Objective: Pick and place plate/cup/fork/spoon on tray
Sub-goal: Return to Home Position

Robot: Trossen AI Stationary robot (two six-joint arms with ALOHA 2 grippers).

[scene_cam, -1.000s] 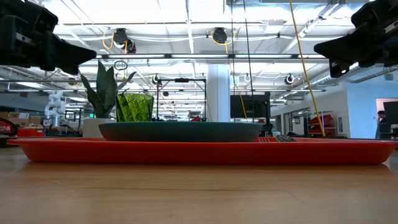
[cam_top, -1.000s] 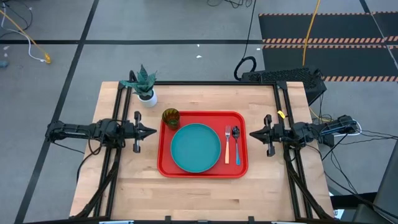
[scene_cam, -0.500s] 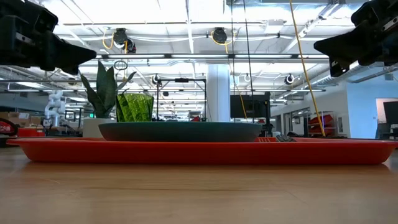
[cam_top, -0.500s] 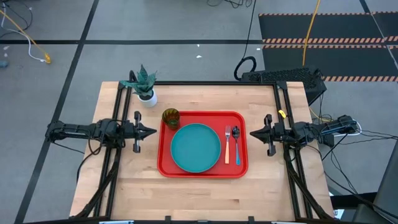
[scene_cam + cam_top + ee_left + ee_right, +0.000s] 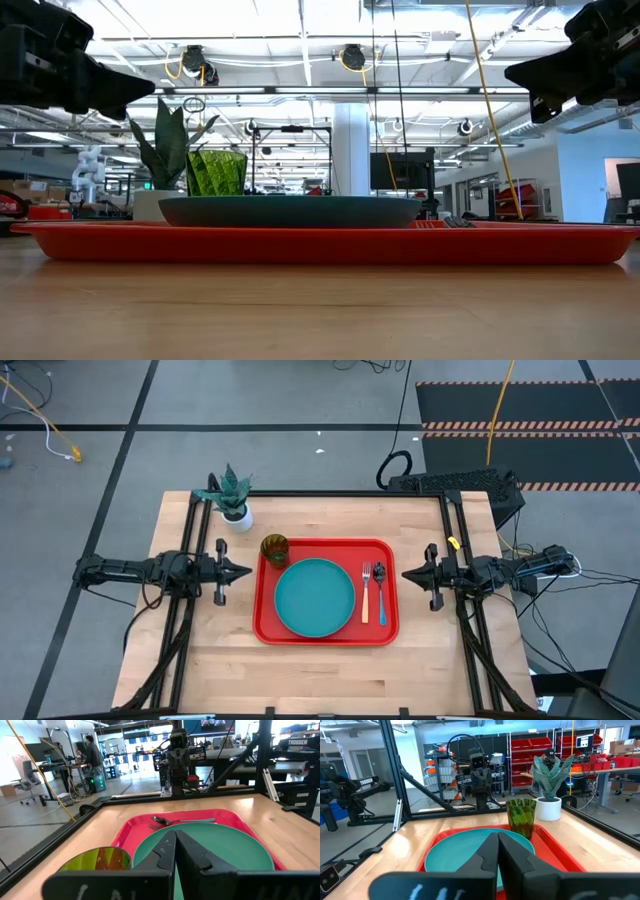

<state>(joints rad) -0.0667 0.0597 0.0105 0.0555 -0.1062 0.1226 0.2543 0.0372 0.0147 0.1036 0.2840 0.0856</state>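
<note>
The red tray [image 5: 270,628] lies on the table's middle. On it rest the teal plate [image 5: 314,597], the green cup [image 5: 274,549] at its far left corner, and to the plate's right the orange-handled fork [image 5: 366,600] and the blue-handled spoon [image 5: 381,600]. My left gripper [image 5: 247,571] hovers shut off the tray's left edge, pointing level at it. My right gripper [image 5: 404,574] hovers shut off the tray's right edge, also level. Both fingertip pairs [image 5: 175,836] [image 5: 498,839] are closed with nothing between them.
A white pot with a green plant [image 5: 235,507] stands at the table's far left, behind the cup. Black frame rails [image 5: 190,540] run along the table's left, right and far sides. Bare wood [image 5: 320,675] lies in front of the tray.
</note>
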